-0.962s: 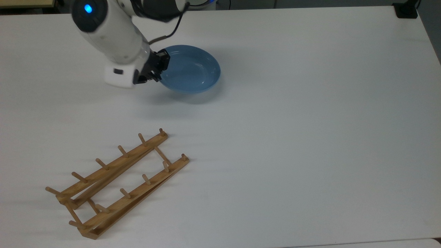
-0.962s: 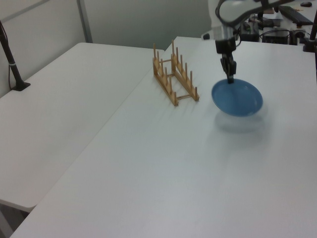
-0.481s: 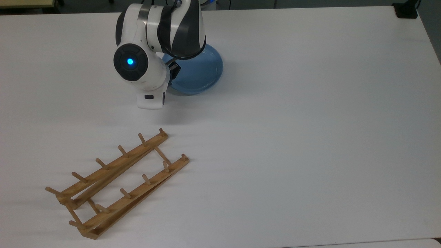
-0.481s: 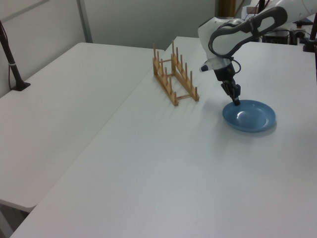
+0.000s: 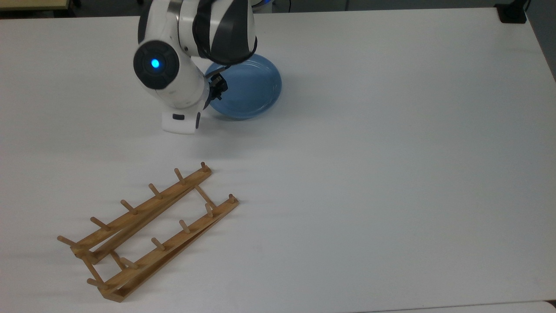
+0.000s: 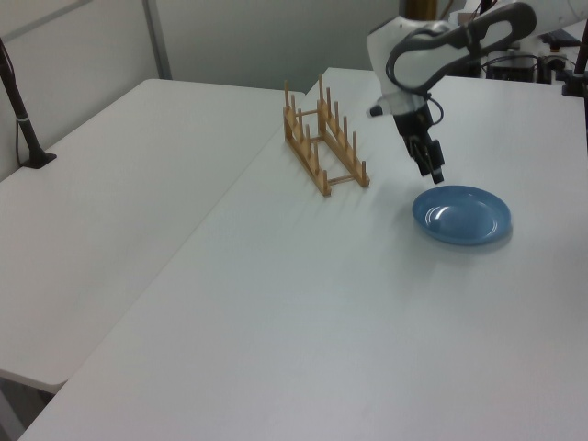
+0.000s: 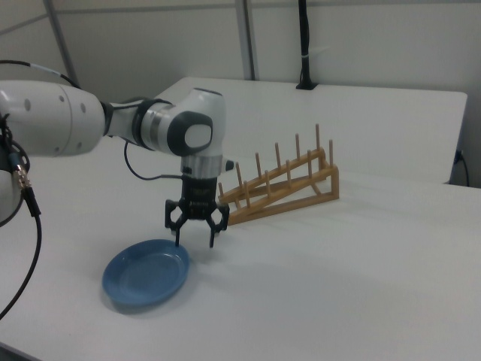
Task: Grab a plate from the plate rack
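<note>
The blue plate lies flat on the white table, apart from the rack; it also shows as the plate and the plate. The wooden plate rack stands with bare pegs, seen too as the rack and the rack. My gripper hangs open, pointing down, a little above the plate's rim on the rack side, with nothing between its fingers. In the top view the arm covers most of the gripper. In the left view the gripper hovers over the plate's far-left edge.
A second white table adjoins on the left view's left, with a black clamped post. A black post stands at the far table edge. A black base sits at the top view's upper right corner.
The plate, held tilted in the air a second ago, now lies flat on the table. The gripper has let go of its rim, opened and risen slightly.
</note>
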{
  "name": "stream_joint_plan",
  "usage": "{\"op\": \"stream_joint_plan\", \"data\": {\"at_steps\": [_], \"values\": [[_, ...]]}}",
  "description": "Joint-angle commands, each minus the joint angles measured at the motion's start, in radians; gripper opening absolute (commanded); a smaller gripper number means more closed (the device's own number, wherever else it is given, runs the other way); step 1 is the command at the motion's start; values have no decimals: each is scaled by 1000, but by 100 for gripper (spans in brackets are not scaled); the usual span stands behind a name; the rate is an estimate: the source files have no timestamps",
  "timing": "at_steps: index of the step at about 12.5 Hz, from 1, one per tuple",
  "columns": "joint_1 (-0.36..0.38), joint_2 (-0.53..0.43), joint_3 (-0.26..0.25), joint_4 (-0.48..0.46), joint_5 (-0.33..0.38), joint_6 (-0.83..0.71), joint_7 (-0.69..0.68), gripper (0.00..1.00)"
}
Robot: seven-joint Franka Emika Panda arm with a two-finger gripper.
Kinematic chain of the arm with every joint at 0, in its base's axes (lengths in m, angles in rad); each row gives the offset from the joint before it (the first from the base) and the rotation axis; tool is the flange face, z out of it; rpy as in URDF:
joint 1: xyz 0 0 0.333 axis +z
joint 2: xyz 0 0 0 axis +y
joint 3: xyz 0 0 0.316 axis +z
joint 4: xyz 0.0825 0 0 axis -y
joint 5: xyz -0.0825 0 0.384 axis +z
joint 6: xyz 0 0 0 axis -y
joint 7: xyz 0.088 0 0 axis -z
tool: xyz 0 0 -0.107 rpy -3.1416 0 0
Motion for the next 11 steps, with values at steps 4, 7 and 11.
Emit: {"op": "stream_joint_plan", "data": {"at_steps": [4,7,11], "values": [[45,-228,-6,38,-15,-37,470,100],[64,-363,-4,31,-15,-56,752,100],[91,-417,-6,17,-52,-109,804,100]]}}
